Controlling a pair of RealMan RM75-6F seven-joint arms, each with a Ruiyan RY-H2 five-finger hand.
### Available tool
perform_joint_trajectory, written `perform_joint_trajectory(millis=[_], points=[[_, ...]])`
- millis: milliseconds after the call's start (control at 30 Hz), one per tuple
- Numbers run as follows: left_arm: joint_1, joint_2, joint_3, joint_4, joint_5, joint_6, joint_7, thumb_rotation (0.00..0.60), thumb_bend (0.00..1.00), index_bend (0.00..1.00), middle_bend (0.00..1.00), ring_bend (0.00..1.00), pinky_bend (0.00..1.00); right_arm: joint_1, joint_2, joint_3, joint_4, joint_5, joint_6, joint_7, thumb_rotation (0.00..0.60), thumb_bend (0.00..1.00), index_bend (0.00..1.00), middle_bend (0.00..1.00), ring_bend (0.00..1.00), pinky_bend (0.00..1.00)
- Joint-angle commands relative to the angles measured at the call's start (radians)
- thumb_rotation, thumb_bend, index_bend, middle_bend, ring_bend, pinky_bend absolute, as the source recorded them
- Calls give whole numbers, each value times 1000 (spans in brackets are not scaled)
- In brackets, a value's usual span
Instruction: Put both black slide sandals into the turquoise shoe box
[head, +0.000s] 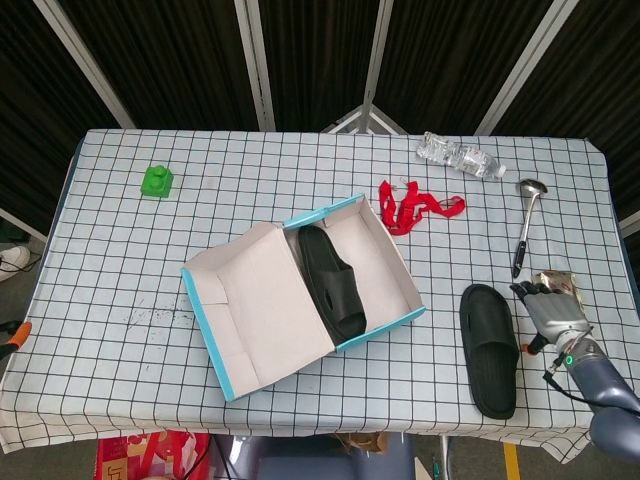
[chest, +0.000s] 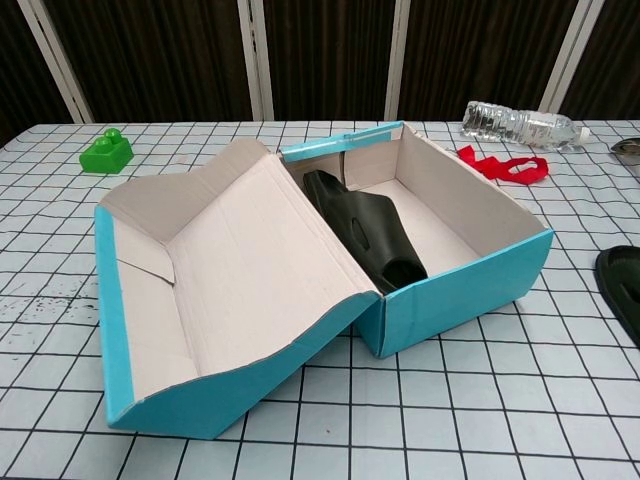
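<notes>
The turquoise shoe box (head: 400, 322) lies open at the table's middle, its lid (head: 262, 310) folded out to the left. One black slide sandal (head: 332, 283) lies inside against the box's left wall, also in the chest view (chest: 365, 230). The second sandal (head: 489, 348) rests flat on the checked cloth right of the box; the chest view catches only its edge (chest: 622, 282). My right hand (head: 548, 315) hovers just right of that sandal, fingers apart, holding nothing. Of my left hand only an orange-tipped sliver (head: 14, 334) shows at the left edge.
A green brick (head: 157, 181) sits far left. At the back right lie a water bottle (head: 460, 156), a red strap (head: 415, 208) and a ladle (head: 525, 225). A gold and red packet (head: 562, 285) lies partly under my right hand, near the table's right edge.
</notes>
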Motion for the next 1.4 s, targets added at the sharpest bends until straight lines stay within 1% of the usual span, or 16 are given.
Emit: perform_joint_trajectory(millis=[33, 133, 200, 233, 300, 500, 767, 933, 1000, 1100, 1133, 1167, 1233, 1300, 1333, 1400], points=[[-4, -6, -2, 4, -7, -7, 10, 600, 265, 59, 0, 0, 10, 120, 22, -67, 19, 143, -112, -43, 600, 235, 47, 49, 31, 125], [-6, -9, -3, 7, -11, -12, 16, 600, 265, 59, 0, 0, 10, 176, 6, -105, 41, 207, -147, -50, 600, 235, 37, 44, 31, 125], [-8, -11, -5, 9, -16, -15, 19, 600, 265, 59, 0, 0, 10, 220, -18, -141, 64, 256, -167, -54, 600, 234, 32, 42, 31, 125], [-11, -13, -8, 13, -24, -22, 20, 600, 265, 59, 0, 0, 10, 240, -42, -143, 82, 287, -185, -37, 600, 234, 31, 41, 31, 125], [-14, -15, -10, 17, -31, -30, 22, 600, 265, 59, 0, 0, 10, 277, -69, -167, 108, 325, -201, -19, 600, 234, 31, 41, 31, 125], [-17, -17, -14, 24, -43, -39, 21, 600, 265, 59, 0, 0, 10, 329, -116, -213, 161, 365, -235, 42, 600, 235, 31, 41, 31, 125], [-22, -21, -15, 30, -53, -48, 27, 600, 265, 59, 0, 0, 10, 357, -151, -256, 225, 352, -274, 126, 600, 234, 31, 41, 32, 124], [-25, -26, -14, 31, -54, -51, 36, 600, 265, 59, 0, 0, 10, 371, -160, -275, 249, 327, -297, 181, 600, 234, 36, 50, 85, 124], [-26, -27, -13, 32, -55, -51, 38, 600, 265, 59, 0, 0, 10, 372, -165, -275, 259, 313, -305, 210, 600, 234, 63, 75, 113, 125], [-26, -27, -13, 32, -56, -52, 39, 600, 265, 59, 0, 0, 10, 361, -173, -267, 270, 282, -300, 246, 600, 234, 132, 147, 181, 125], [-27, -27, -13, 32, -57, -53, 38, 600, 265, 59, 0, 0, 10, 357, -175, -265, 273, 271, -298, 256, 600, 248, 158, 175, 206, 129], [-27, -27, -14, 33, -59, -54, 37, 600, 265, 59, 0, 0, 10, 349, -178, -259, 276, 252, -284, 269, 600, 293, 188, 210, 236, 141], [-27, -26, -14, 33, -60, -56, 35, 600, 265, 59, 0, 0, 10, 326, -186, -241, 275, 220, -239, 294, 600, 485, 274, 309, 323, 193], [-27, -26, -14, 33, -60, -56, 34, 600, 265, 60, 0, 0, 10, 312, -186, -230, 271, 199, -216, 312, 600, 607, 331, 378, 383, 227], [-28, -25, -13, 33, -61, -57, 33, 600, 265, 60, 0, 0, 10, 302, -184, -223, 267, 186, -206, 324, 600, 654, 357, 414, 415, 240], [-27, -24, -13, 32, -60, -56, 31, 600, 265, 60, 0, 0, 10, 296, -170, -218, 257, 164, -205, 338, 600, 698, 382, 451, 451, 248]])
